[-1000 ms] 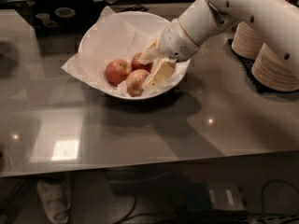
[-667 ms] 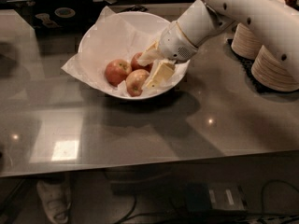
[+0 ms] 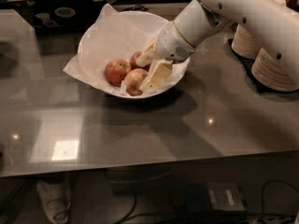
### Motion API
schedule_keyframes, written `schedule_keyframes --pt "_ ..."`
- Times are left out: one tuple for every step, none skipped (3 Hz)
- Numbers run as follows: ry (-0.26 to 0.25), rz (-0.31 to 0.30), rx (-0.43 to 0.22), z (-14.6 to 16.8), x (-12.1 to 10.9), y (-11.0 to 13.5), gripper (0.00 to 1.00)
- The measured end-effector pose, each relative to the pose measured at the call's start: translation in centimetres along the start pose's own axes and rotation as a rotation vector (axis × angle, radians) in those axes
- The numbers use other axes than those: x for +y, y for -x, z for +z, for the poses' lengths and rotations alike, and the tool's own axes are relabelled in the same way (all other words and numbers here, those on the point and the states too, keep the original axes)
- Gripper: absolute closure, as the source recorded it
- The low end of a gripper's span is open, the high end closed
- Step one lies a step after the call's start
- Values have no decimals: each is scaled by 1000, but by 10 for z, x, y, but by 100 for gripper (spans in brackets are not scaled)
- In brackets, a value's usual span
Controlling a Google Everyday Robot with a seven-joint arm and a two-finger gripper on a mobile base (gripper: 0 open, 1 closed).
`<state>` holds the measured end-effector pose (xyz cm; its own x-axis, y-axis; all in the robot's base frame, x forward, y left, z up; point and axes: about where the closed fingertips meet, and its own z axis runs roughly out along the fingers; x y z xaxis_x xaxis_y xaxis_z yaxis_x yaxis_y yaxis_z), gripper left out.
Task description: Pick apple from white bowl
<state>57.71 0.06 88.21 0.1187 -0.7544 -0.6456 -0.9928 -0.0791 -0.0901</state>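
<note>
Tool (image 3: 143, 72) spread inside white bowl (image 3: 96, 37) beside apple (image 3: 133, 80); we judge grasp and lift not yet done.

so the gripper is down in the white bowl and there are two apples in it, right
Not quite. The camera view shows three apples in the white bowl, not two. One of them sits partly hidden behind the gripper. The rest stands: the gripper is down in the bowl.
</note>
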Motion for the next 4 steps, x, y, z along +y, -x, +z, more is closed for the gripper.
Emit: schedule_keyframes --pt "6 0 15 6 1 4 33" --pt "11 -4 28 12 1 6 33" --pt "22 -4 40 20 1 5 33" --pt "33 -1 55 29 2 3 33"
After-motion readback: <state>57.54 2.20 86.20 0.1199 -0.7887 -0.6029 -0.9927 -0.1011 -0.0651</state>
